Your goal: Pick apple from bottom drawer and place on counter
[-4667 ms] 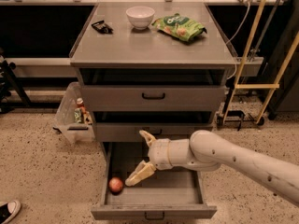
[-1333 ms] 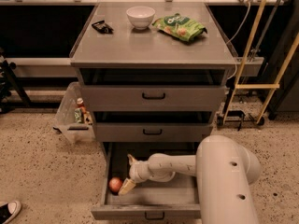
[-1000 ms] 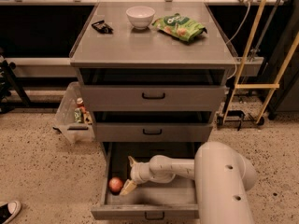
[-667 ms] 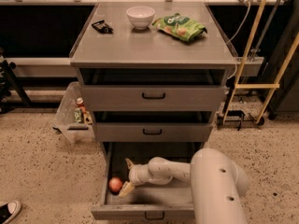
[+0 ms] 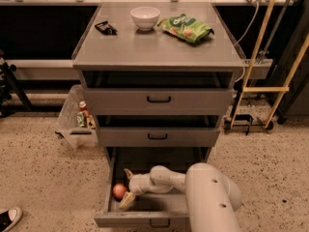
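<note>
The bottom drawer (image 5: 112, 178) stands pulled out beneath two shut shallower drawers, and the apple (image 5: 119, 191) lies on its floor close to the left wall. The gripper (image 5: 127, 187) is down inside this drawer just right of the apple, with its fingers spread apart: one pale finger (image 5: 128, 173) points toward the back of the drawer behind the fruit, the other (image 5: 127, 200) lies toward the front wall. The apple sits at the mouth of this spread, and whether either finger touches it cannot be told. The thick pale forearm (image 5: 212, 199) rises from the bottom edge, hides the front right corner of the drawer's interior and part of its front, and is itself cut off below. On the counter (image 5: 159, 50) a white bowl (image 5: 145, 17) stands near the back, a green snack bag (image 5: 186, 27) lies to its right, and a small dark object (image 5: 105, 27), too small to identify, lies to its left. A clear plastic bin (image 5: 72, 122) holding bottles sits on the floor left of the cabinet. The toe of a shoe (image 5: 8, 218) shows at the lower left corner, the rest out of frame.
</note>
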Robot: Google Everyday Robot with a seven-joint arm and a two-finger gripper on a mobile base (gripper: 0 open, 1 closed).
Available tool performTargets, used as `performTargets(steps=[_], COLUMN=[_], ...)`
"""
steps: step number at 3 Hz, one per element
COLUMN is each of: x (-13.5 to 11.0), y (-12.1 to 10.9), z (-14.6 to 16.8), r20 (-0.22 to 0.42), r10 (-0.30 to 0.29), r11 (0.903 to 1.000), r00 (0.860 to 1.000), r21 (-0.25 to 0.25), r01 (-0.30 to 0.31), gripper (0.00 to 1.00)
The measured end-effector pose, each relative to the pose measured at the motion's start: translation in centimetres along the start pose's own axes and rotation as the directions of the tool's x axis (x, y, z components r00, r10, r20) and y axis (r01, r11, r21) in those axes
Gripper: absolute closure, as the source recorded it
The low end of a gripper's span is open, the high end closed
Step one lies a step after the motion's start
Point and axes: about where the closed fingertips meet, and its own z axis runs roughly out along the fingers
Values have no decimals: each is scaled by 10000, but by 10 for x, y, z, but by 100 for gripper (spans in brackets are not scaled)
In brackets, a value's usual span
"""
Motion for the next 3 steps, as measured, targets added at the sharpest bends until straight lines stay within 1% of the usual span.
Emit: performTargets(steps=[1,2,3], x=[5,10,15], y=[3,5,5], z=[18,34,42], r20=[326,521,653], r10=[20,151,261], r11=[9996,9982,9970], r00=[9995,9985,9975], r21=[-294,-590,-745], r01=[-11,-120,-212], gripper=[0,0,19])
